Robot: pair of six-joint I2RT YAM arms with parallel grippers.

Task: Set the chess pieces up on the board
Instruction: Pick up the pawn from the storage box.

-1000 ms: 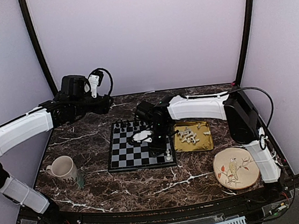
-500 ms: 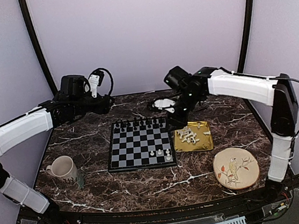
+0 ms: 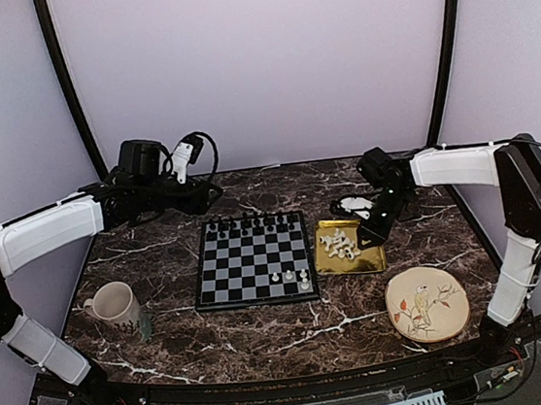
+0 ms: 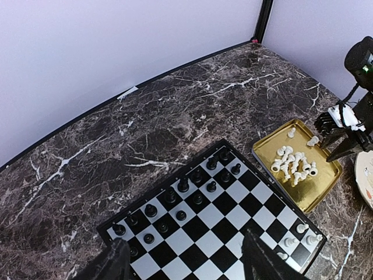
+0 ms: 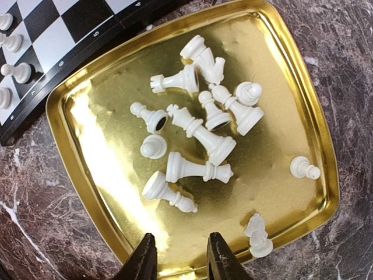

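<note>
Mug (image 3: pixel 114 303) and bird plate (image 3: pixel 427 304) flank the board (image 3: pixel 248 264).

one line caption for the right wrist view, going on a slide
Right pincer hovers over a gold tray of jumbled white chess pieces, the board corner at upper left.
</note>
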